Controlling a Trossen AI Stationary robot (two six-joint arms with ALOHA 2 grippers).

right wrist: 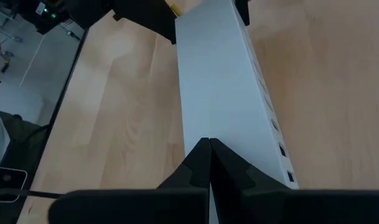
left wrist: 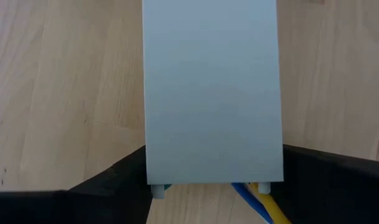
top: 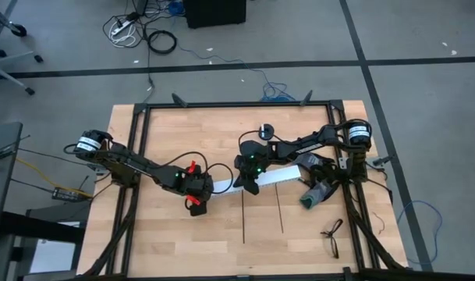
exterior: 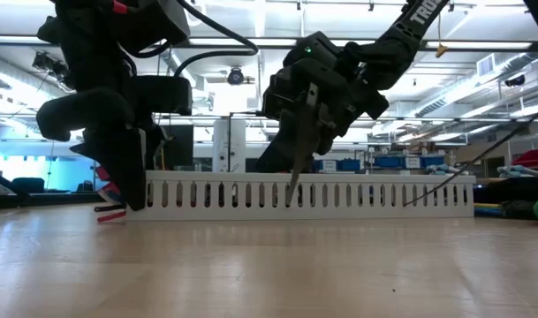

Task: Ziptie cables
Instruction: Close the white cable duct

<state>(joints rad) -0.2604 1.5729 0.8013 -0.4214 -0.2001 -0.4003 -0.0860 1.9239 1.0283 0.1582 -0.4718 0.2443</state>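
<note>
1. Your left gripper (left wrist: 214,186) pinches one end of the white channel (top: 276,176); if you pull, the cables (left wrist: 261,198) poking out beneath it may snag.
2. Your right gripper (right wrist: 209,163), pressed together, rests on the channel's top; pushing down could tip it.
3. The zipties (top: 244,215) stick out of the channel's side slots; sliding it may drag them along.

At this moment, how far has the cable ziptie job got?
Early. Both zipties stick out of the channel's side slots, nothing tied. In hand: the left gripper straddles one end of the white channel, where cables poke out; the right gripper, shut, rests on the channel's top. Left: all the tying.
</note>
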